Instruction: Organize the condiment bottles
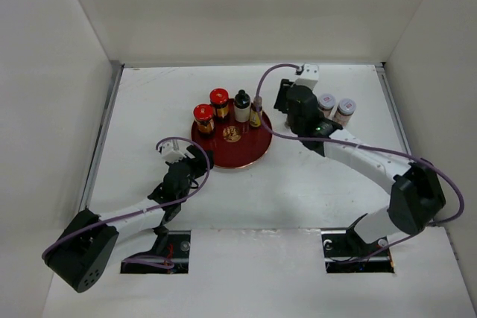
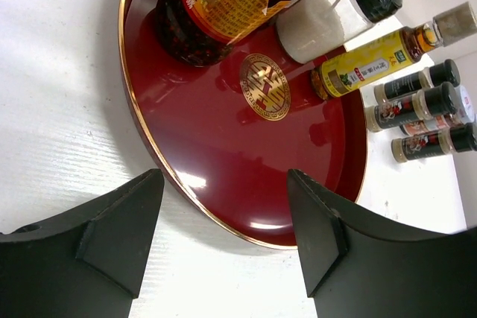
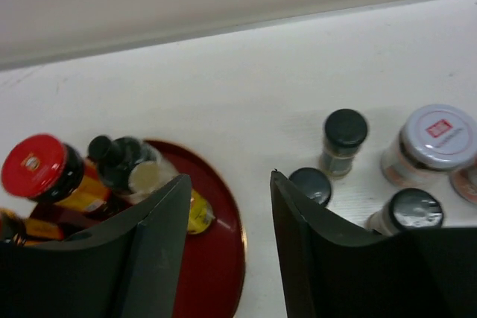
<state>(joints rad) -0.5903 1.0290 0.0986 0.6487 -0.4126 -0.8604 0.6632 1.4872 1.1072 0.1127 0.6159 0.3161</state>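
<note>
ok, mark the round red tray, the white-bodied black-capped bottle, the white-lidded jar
round red tray (image 2: 223,173): left wrist view, bare floor
white-bodied black-capped bottle (image 1: 242,112): top view, body
white-lidded jar (image 3: 438,135): right wrist view, lid

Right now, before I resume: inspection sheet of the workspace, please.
Surface: white table, no spill seen.
Job's things: red tray holds two red-capped jars, a white-bodied bottle and a slim yellow-labelled bottle. Three black-capped shakers and two white-lidded jars stand on the table to its right.
Clutter: nothing seen.
Grippers: left gripper open at the tray's near rim; right gripper open above the gap between tray and shakers.
Cables: purple cable along each arm; the right one loops near the slim bottle.
Surroundings: white walls on three sides.
</note>
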